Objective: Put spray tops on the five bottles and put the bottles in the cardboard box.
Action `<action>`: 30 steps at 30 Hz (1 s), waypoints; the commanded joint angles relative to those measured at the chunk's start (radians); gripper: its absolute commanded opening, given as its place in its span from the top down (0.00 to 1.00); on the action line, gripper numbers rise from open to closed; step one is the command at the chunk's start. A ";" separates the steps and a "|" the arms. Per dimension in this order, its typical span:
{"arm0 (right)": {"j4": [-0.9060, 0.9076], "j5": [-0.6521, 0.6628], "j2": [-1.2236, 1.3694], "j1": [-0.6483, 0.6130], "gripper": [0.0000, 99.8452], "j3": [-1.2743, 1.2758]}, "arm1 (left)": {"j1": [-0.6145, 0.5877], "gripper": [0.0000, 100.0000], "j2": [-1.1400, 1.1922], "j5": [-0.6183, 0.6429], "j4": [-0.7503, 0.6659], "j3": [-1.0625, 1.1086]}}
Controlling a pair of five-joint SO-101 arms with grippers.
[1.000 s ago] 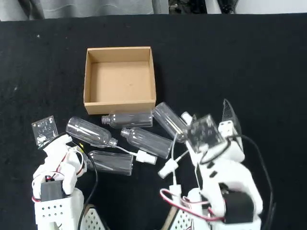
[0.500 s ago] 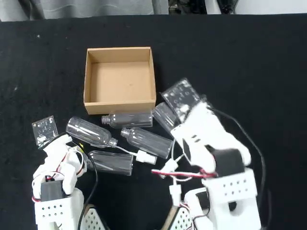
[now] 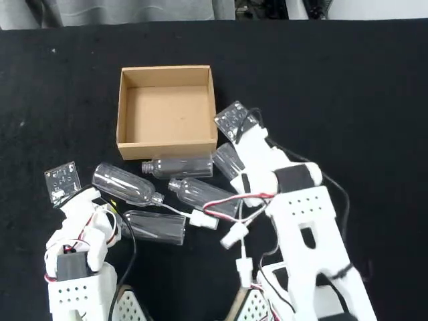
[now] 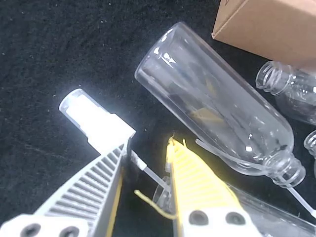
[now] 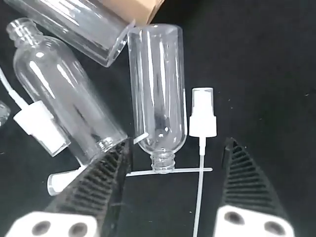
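Right pincer spread wide, fingers either side of the open neck of a clear bottle. Loose spray top lies just beside that bottle, its tube running down between the fingers. Left pincer slightly apart, second spray top against its white finger, thin tube crossing the gap. High view: five bottles lie clustered mid-frame on the black tabletop, just below the cardboard box, which sits upper left of centre.
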 commanded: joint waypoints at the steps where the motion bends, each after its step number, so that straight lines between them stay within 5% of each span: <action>1: -0.043 -0.021 0.039 -0.028 0.73 -0.076 | -0.007 0.88 -0.005 -0.002 -0.002 0.022; 30: -0.048 -0.064 0.409 -0.114 0.73 -0.199 | -0.007 0.88 -0.005 -0.002 -0.002 0.022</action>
